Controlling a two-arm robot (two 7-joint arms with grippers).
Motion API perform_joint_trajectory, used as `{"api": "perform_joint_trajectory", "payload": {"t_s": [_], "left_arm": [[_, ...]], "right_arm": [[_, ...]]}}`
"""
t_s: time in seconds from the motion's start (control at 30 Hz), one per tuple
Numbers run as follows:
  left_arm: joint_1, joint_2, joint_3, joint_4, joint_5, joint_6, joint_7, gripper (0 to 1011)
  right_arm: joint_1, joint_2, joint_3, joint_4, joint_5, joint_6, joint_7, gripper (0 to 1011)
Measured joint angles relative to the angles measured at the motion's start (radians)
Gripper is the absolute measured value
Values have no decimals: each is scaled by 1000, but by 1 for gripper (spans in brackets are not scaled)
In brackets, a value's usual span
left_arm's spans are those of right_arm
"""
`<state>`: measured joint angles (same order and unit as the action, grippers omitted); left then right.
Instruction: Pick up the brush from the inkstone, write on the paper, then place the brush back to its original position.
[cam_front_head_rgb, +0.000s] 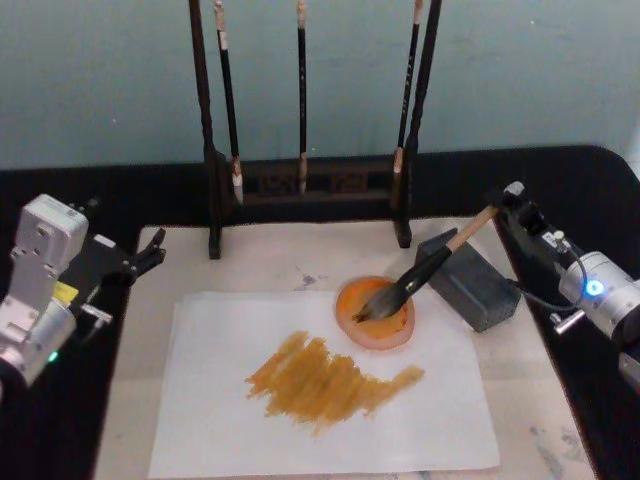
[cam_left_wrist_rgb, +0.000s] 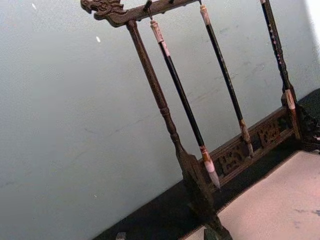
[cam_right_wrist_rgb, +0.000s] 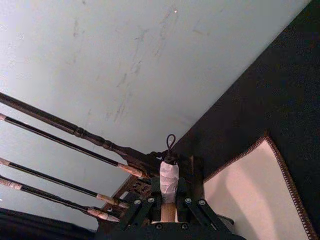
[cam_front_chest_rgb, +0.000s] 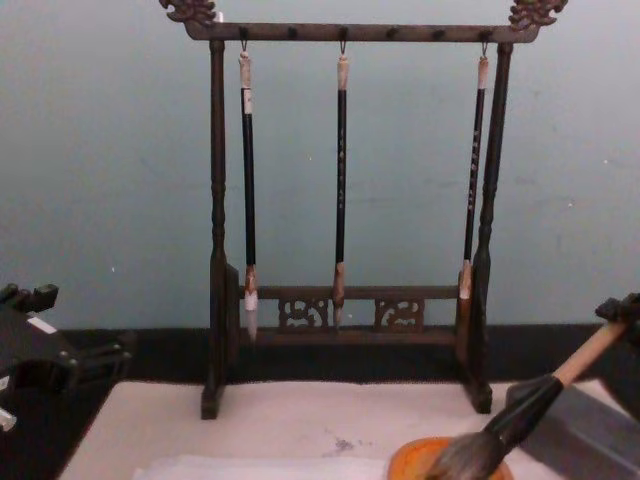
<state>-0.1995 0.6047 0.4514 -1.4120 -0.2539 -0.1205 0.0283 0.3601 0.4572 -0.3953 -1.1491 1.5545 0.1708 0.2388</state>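
Note:
The brush (cam_front_head_rgb: 415, 280) is held slanted, its bushy bristles in a round orange dish (cam_front_head_rgb: 395, 335) and its black shaft passing over the dark grey inkstone (cam_front_head_rgb: 475, 290). My right gripper (cam_front_head_rgb: 503, 207) is shut on the tan handle near the white end cap (cam_right_wrist_rgb: 169, 177), at the right of the table. In the chest view the brush (cam_front_chest_rgb: 530, 405) slopes down from the right edge. The paper (cam_front_head_rgb: 300, 430) lies flat in front of the dish and carries a patch of ochre strokes (cam_front_head_rgb: 330, 380). My left gripper (cam_front_head_rgb: 152, 252) stays open at the mat's left edge, holding nothing.
A dark wooden brush rack (cam_front_chest_rgb: 340, 300) stands at the back with three thin black brushes hanging from it. A beige mat (cam_front_head_rgb: 130, 400) lies under the paper, on a black cloth (cam_front_head_rgb: 590, 180). A pale blue wall is behind.

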Motion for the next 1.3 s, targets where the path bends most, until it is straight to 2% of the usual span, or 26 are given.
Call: {"api": "perform_joint_trajectory", "payload": {"t_s": [0.83,1.3], "left_arm": [[0,0,0,0,0,0,0,1010],[0,0,0,0,0,0,0,1010]], "right_arm": [[50,-19,-29,55,12,-17,2,163],[57,-26,-31,68,-9,-22,6,163]]}}
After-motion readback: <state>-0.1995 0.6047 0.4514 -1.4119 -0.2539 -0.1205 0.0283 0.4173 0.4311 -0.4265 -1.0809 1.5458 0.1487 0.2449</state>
